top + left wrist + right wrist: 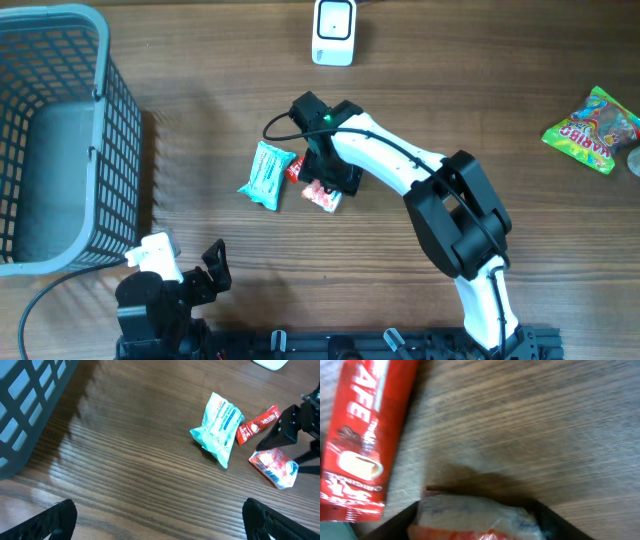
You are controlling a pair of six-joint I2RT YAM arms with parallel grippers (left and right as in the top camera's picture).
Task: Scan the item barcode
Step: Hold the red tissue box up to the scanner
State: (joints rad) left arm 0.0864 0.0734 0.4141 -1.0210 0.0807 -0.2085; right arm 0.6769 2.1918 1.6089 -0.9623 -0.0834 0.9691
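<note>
Close right gripper (477, 527) squarely on the red-and-white packet (275, 465) between its jaws (clamped or loose: cannot tell), sparing the coffee sachet (360, 450) alongside.

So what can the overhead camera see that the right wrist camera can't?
Only overhead: the blue basket, the white scanner, the teal packet, the gummy bag and the left gripper. Only right wrist: the cup picture and letters printed on the red stick, up close. Both: that red stick lying on the wooden table, and the red-and-white packet between the fingers of the right gripper.
</note>
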